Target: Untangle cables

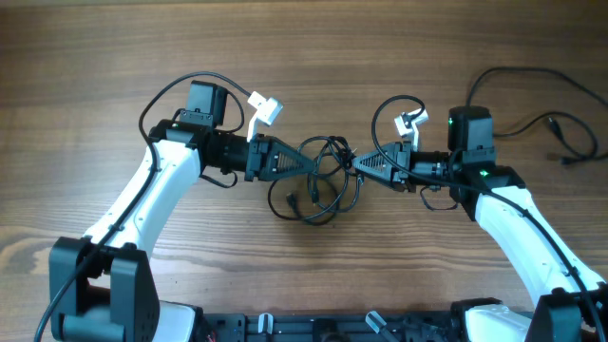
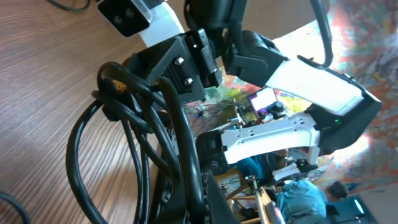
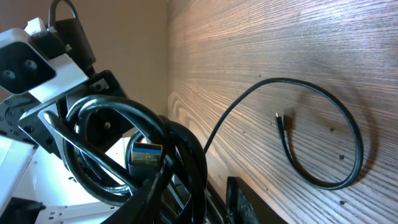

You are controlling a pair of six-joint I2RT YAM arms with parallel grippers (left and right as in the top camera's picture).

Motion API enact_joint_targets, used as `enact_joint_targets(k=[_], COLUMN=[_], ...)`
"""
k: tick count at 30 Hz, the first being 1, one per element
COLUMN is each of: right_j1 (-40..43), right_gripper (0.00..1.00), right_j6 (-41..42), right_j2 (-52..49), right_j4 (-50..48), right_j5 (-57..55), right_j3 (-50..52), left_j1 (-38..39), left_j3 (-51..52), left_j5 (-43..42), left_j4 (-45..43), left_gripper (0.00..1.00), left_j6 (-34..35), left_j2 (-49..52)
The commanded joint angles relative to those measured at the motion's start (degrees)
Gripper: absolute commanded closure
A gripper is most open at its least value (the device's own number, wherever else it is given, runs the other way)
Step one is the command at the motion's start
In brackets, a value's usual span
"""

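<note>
Knotted bundle of thin black cables (image 1: 318,182) at centre of brown wood-grain table (image 1: 95,57), long axis 9-to-3. Left gripper (image 1: 306,161) clamped tight on its 9 o'clock edge. Right gripper (image 1: 359,163) touches 3 o'clock edge; jaw gap and hold unclear. Both arms equally near.

In the right-wrist view the cables (image 3: 183,152) loom blurred — partly hiding the right claw (image 1: 358,163); its grip unclear.

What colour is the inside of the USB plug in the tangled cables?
Blue, inside a silver shell. The USB plug shows best in the right wrist view.
</note>
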State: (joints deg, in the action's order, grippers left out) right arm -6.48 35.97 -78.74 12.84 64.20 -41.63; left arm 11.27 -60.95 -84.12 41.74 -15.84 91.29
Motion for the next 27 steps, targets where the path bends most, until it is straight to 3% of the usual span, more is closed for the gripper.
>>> enact_joint_targets(k=[1,6,8,11,13,16,21,27], right_j1=[-0.4,-0.4,-0.4,-0.4,-0.4,-0.4,-0.4,-0.4], right_gripper=[0.65,0.79,0.95,0.96,0.96,0.96,0.96,0.96], right_j6=[-1.5,-1.5,-2.0,-9.5,-10.4,-10.9,-19.6,-20.9], right_j2=[0.3,0.3,0.3,0.3,0.3,0.3,0.3,0.3], right_j4=[-0.4,-6.7,-6.8,-6.2,-5.4,-5.6,-6.1,-4.4], right_j5=[3.0,9.3,9.4,6.6,-1.1,-14.4,-22.3,-29.9], right_j3=[-0.2,-0.2,-0.2,-0.2,-0.2,-0.2,-0.2,-0.2], left_j1=[0.9,2.4,2.4,2.4,2.5,2.6,5.3,6.2], left_j3=[-0.1,-0.1,-0.1,-0.1,-0.1,-0.1,-0.1,-0.1], left_j5=[-5.2,-4.3,-3.2,1.4,6.9,21.7,47.6,57.1], left_j4=[-0.4,-0.5,-0.5,-0.3,-0.4,0.1,3.0,6.6], left_gripper=[0.96,0.96,0.96,0.96,0.96,0.96,0.96,0.96], left_j6=[-1.7,-1.8,-1.8,-1.0,3.1,13.1,24.5,29.5], left_j2=[-0.3,-0.3,-0.3,-0.3,-0.3,-0.3,-0.1,1.0])
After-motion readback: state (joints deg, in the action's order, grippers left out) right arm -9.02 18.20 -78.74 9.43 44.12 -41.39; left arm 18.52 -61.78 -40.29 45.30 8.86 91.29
